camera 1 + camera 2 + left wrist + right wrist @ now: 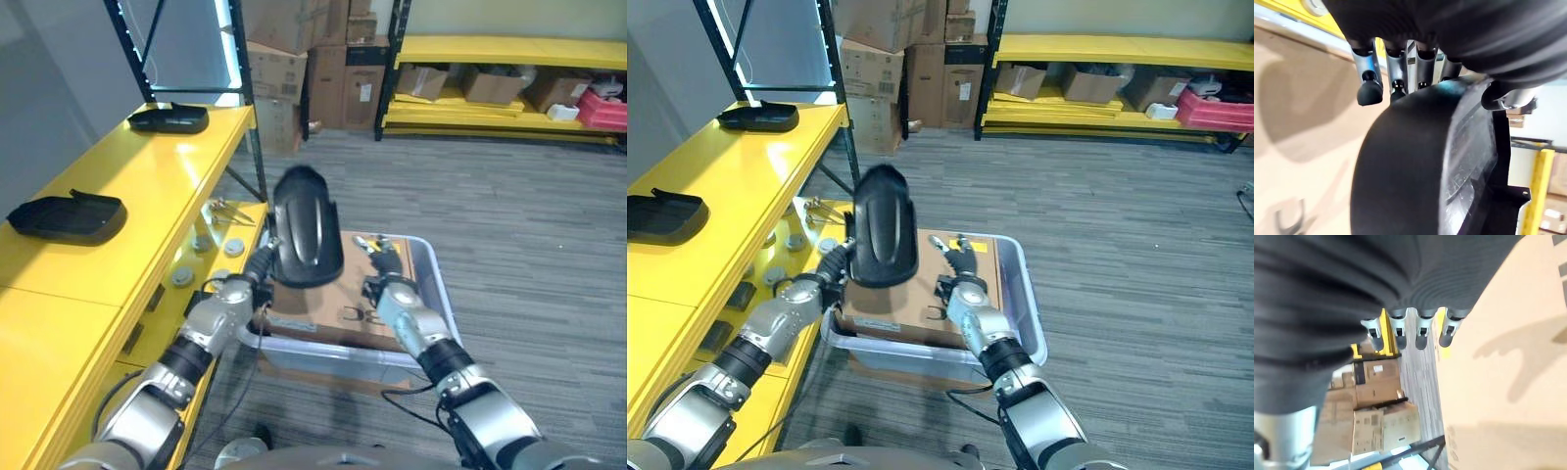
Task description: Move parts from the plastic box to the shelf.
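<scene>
Above the plastic box (436,284), left hand (257,269) grips black part (306,227).

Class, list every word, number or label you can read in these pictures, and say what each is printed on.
Nothing can be read for certain.
Cardboard sheet in the plastic box: dark marks near its front edge, too blurred to read.
Stacked cartons at the back: pale labels, too small to read.
Black part held in the left hand: no print seen.

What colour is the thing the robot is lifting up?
Black part, glossy, seen best in the left eye view.
</scene>
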Robot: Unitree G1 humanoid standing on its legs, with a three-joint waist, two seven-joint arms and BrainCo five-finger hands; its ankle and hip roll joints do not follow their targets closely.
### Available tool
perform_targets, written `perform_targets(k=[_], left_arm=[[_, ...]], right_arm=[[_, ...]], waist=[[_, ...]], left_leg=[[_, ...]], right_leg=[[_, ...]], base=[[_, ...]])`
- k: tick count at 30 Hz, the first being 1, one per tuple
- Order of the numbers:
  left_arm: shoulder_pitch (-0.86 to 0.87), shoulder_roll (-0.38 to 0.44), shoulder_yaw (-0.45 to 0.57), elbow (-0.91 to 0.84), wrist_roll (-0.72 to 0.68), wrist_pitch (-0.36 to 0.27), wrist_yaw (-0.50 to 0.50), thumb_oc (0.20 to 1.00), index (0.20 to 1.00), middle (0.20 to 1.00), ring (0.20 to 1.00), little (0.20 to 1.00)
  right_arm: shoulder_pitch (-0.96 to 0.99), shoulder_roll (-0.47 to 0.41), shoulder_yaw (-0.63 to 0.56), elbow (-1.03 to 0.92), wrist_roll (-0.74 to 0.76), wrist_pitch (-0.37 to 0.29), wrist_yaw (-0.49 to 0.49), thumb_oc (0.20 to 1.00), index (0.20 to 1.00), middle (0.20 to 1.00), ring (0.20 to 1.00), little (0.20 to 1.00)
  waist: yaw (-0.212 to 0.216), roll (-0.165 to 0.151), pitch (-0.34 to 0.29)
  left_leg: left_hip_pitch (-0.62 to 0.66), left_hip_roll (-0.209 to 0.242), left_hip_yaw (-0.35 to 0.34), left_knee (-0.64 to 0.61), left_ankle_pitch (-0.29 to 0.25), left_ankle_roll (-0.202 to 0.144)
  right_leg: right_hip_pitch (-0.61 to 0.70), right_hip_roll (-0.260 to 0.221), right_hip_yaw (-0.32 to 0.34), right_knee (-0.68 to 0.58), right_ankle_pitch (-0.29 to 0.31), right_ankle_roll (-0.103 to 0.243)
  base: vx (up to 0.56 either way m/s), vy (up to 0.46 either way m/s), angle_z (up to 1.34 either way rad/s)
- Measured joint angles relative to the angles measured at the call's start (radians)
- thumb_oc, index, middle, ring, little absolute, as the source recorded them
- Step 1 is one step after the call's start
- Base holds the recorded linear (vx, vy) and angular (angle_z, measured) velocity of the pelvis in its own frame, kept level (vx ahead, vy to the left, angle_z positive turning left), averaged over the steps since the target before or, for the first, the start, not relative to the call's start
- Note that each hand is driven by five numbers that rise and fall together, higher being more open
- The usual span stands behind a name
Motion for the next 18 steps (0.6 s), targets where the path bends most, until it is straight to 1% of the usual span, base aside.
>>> perform_targets(k=[1, 2, 3, 4, 5, 6, 7, 9, 10, 11, 12, 14, 15, 16, 18], left_arm=[[0.002, 0.020, 0.016, -0.017, 0.011, -0.021, 0.000, 0.200, 0.200, 0.200, 0.200, 0.200], [0.020, 0.047, 0.052, -0.043, 0.020, -0.046, -0.001, 0.200, 0.200, 0.200, 0.200, 0.200], [0.076, 0.083, 0.121, -0.076, 0.023, -0.076, 0.003, 0.200, 0.200, 0.200, 0.200, 0.200], [0.086, 0.094, 0.130, -0.075, 0.029, -0.077, 0.006, 0.200, 0.200, 0.200, 0.200, 0.200], [0.096, 0.095, 0.130, -0.074, 0.029, -0.078, 0.005, 0.200, 0.200, 0.200, 0.200, 0.200], [0.167, 0.095, 0.159, -0.118, 0.041, -0.114, -0.003, 0.200, 0.200, 0.200, 0.200, 0.200], [0.213, 0.095, 0.183, -0.144, 0.049, -0.135, -0.001, 0.200, 0.200, 0.200, 0.200, 0.200], [0.277, 0.099, 0.235, -0.165, 0.065, -0.162, 0.004, 0.200, 0.200, 0.200, 0.200, 0.200], [0.284, 0.106, 0.244, -0.166, 0.070, -0.169, 0.008, 0.200, 0.200, 0.200, 0.200, 0.200], [0.293, 0.116, 0.251, -0.176, 0.077, -0.176, 0.007, 0.200, 0.200, 0.200, 0.200, 0.200], [0.316, 0.134, 0.289, -0.200, 0.098, -0.204, 0.008, 0.200, 0.200, 0.200, 0.200, 0.200], [0.330, 0.141, 0.334, -0.216, 0.113, -0.250, 0.017, 0.200, 0.200, 0.200, 0.200, 0.200], [0.339, 0.142, 0.364, -0.238, 0.132, -0.259, 0.021, 0.200, 0.200, 0.200, 0.200, 0.200], [0.351, 0.148, 0.405, -0.286, 0.154, -0.276, 0.025, 0.200, 0.200, 0.200, 0.200, 0.200], [0.351, 0.165, 0.431, -0.332, 0.155, -0.316, 0.025, 0.200, 0.200, 0.200, 0.200, 0.200]], right_arm=[[0.027, -0.020, -0.035, -0.011, -0.002, -0.004, 0.003, 1.000, 1.000, 1.000, 1.000, 1.000], [0.090, -0.062, -0.086, -0.041, -0.005, -0.006, 0.019, 1.000, 1.000, 1.000, 1.000, 1.000], [0.161, -0.111, -0.146, -0.046, -0.008, -0.003, 0.032, 1.000, 1.000, 1.000, 1.000, 1.000], [0.181, -0.131, -0.177, -0.042, -0.014, -0.003, 0.033, 1.000, 1.000, 1.000, 1.000, 1.000], [0.192, -0.139, -0.181, -0.043, -0.015, -0.003, 0.039, 1.000, 1.000, 1.000, 1.000, 1.000], [0.288, -0.143, -0.258, -0.089, -0.025, -0.004, 0.080, 1.000, 1.000, 1.000, 1.000, 1.000], [0.333, -0.143, -0.291, -0.101, -0.026, -0.007, 0.088, 1.000, 1.000, 1.000, 1.000, 1.000], [0.394, -0.140, -0.325, -0.066, -0.054, 0.027, 0.096, 1.000, 1.000, 1.000, 1.000, 1.000], [0.432, -0.139, -0.330, -0.050, -0.068, 0.039, 0.105, 1.000, 1.000, 1.000, 1.000, 1.000], [0.446, -0.131, -0.341, -0.030, -0.082, 0.040, 0.112, 1.000, 1.000, 1.000, 1.000, 1.000], [0.504, -0.093, -0.365, 0.049, -0.106, 0.046, 0.129, 1.000, 1.000, 1.000, 1.000, 1.000], [0.557, -0.062, -0.375, 0.133, -0.132, 0.056, 0.140, 1.000, 1.000, 1.000, 1.000, 1.000], [0.578, -0.048, -0.379, 0.193, -0.149, 0.055, 0.159, 1.000, 1.000, 1.000, 1.000, 1.000], [0.625, -0.025, -0.377, 0.289, -0.177, 0.057, 0.193, 1.000, 1.000, 1.000, 1.000, 1.000], [0.672, -0.006, -0.372, 0.338, -0.211, 0.067, 0.221, 1.000, 1.000, 1.000, 1.000, 1.000]], waist=[[-0.002, -0.001, 0.001], [-0.005, -0.003, 0.002], [-0.012, -0.004, 0.003], [-0.019, -0.007, 0.005], [-0.023, -0.008, 0.006], [-0.036, -0.014, 0.010], [-0.034, -0.018, 0.011], [-0.029, -0.023, 0.014], [-0.041, -0.028, 0.018], [-0.045, -0.032, 0.020], [-0.051, -0.042, 0.023], [-0.051, -0.044, 0.024], [-0.052, -0.046, 0.026], [-0.051, -0.046, 0.026], [-0.052, -0.044, 0.026]], left_leg=[[0.000, 0.000, 0.001, 0.000, -0.001, -0.001], [0.000, 0.000, 0.002, 0.000, -0.002, -0.002], [0.001, 0.001, 0.007, -0.001, -0.004, -0.002], [0.000, 0.002, 0.010, -0.001, -0.004, -0.002], [0.001, 0.003, 0.011, -0.001, -0.003, -0.002], [0.003, 0.005, 0.025, -0.001, -0.006, -0.006], [0.004, 0.006, 0.031, -0.001, -0.009, -0.007], [0.006, 0.007, 0.039, -0.006, -0.019, -0.008], [0.005, 0.007, 0.046, -0.007, -0.019, -0.008], [0.004, 0.007, 0.050, -0.007, -0.019, -0.007], [0.002, 0.009, 0.057, -0.007, -0.021, -0.008], [-0.002, 0.008, 0.059, -0.007, -0.025, -0.010], [-0.003, 0.006, 0.057, -0.007, -0.025, -0.009], [-0.006, 0.003, 0.052, -0.007, -0.025, -0.009], [-0.029, -0.002, 0.025, -0.008, -0.029, -0.003]], right_leg=[[-0.001, 0.005, 0.002, -0.001, 0.000, 0.000], [-0.002, 0.007, 0.005, -0.001, 0.000, 0.000], [-0.003, 0.008, 0.005, -0.009, 0.002, -0.001], [-0.004, 0.010, 0.006, -0.012, 0.005, -0.002], [-0.003, 0.011, 0.006, -0.012, 0.005, -0.002], [-0.008, 0.013, 0.013, -0.012, 0.008, -0.001], [-0.013, 0.013, 0.018, -0.012, 0.007, 0.000], [-0.018, 0.009, 0.035, -0.012, 0.000, 0.001], [-0.027, 0.011, 0.039, -0.012, 0.004, -0.001], [-0.027, 0.010, 0.039, -0.012, 0.003, 0.000], [-0.034, 0.010, 0.048, -0.012, 0.000, 0.004], [-0.039, 0.009, 0.055, -0.012, 0.001, 0.004], [-0.039, 0.008, 0.055, -0.012, 0.003, 0.005], [-0.038, 0.008, 0.054, -0.011, 0.003, 0.005], [-0.041, 0.009, 0.047, -0.005, -0.001, 0.004]], base=[[0.00, 0.000, 0.00], [-0.02, 0.008, -0.13], [-0.04, 0.005, -0.15], [-0.05, -0.002, -0.15], [-0.08, -0.009, -0.04], [-0.06, -0.007, -0.08], [-0.07, -0.003, -0.19], [-0.04, 0.005, -0.26], [-0.04, 0.006, -0.13], [-0.04, 0.003, -0.12], [-0.04, -0.005, -0.10], [-0.03, -0.023, -0.11], [-0.07, -0.051, -0.01], [-0.12, -0.070, 0.09], [-0.12, -0.086, 0.28]])
